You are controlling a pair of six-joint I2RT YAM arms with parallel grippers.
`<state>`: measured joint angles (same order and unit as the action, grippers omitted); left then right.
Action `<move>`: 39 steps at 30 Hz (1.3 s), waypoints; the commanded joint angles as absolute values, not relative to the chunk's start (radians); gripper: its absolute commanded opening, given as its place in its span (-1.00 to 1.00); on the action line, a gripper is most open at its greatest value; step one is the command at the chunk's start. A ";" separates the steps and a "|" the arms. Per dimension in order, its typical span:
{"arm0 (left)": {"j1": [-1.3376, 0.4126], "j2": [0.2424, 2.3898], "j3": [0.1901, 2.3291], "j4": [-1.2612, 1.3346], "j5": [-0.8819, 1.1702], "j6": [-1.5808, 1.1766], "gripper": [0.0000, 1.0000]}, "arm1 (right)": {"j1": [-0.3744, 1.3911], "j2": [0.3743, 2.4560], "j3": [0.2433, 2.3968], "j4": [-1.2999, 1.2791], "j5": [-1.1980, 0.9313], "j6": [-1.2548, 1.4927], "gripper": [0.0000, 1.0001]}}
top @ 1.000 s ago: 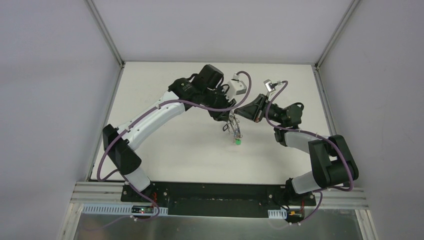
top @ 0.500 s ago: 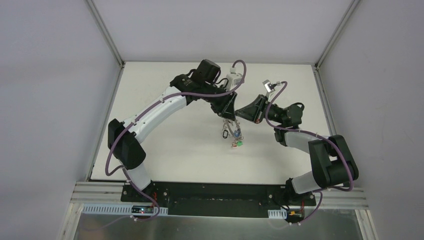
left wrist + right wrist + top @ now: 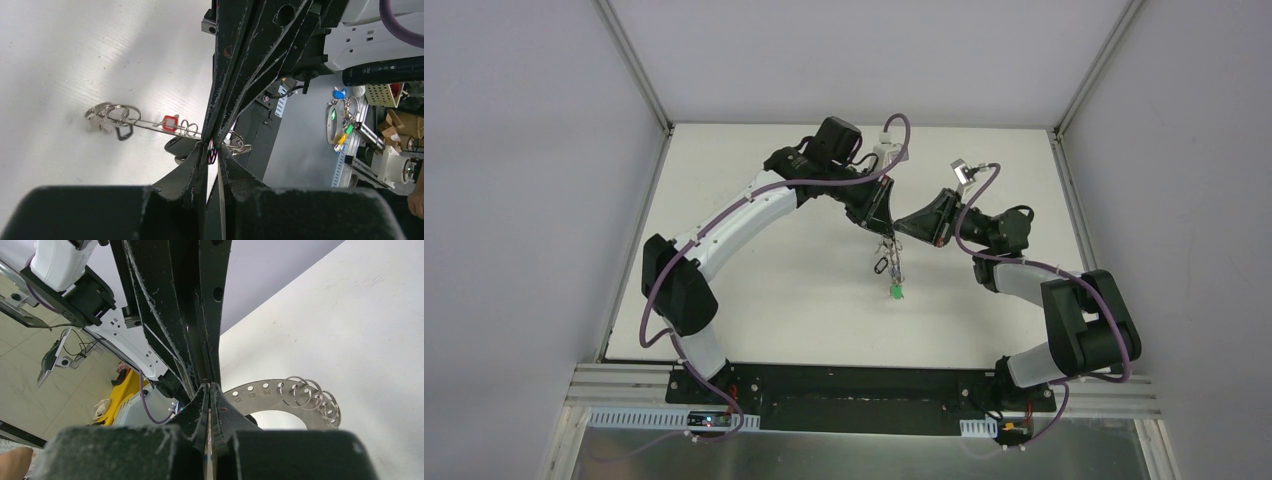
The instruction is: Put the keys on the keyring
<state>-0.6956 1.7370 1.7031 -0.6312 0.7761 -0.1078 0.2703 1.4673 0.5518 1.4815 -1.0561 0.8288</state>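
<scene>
Starting closest in, on the right wrist cam: the right gripper [image 3: 210, 386] has its fingers squeezed down to a hairline. The keyring [image 3: 260, 390] comes out right beside the tips, so it looks clamped on the ring's edge. From here the keyring reads as a flat grey band with punched holes, and the stamped numbers are legible-ish: 12, 13, 14. No brand name I can read anywhere. A stack of split rings [image 3: 311, 394] is threaded through the holes just past the 14. The rest of the band is cut off behind the fingers.

Left wrist cam: the left gripper [image 3: 212, 151] is pinched almost closed too, with just a sliver of light between the fingers. It sits tip to tip with the other one at the keyring. Something small and dark is at its tips, but I can't tell what. From this side the keyring is edge-on, just a thin line with no numbers showing. You do get a red tag [image 3: 170, 122] on it, and the keys [image 3: 101, 121] are bunched at the end farthest from the grippers.

Overhead cam: the whole bunch hangs from the keyring under where the two grippers meet, over the table [image 3: 754, 300]. A green tag [image 3: 895, 292] is at the bottom of the bunch. Everything's too tiny there to count keys, and neither wrist cam shows that green tag.
</scene>
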 commanded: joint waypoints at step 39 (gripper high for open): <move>-0.787 1.860 2.120 -1.316 0.611 0.222 -1.00 | 0.379 1.423 0.591 1.513 -1.229 0.593 -0.27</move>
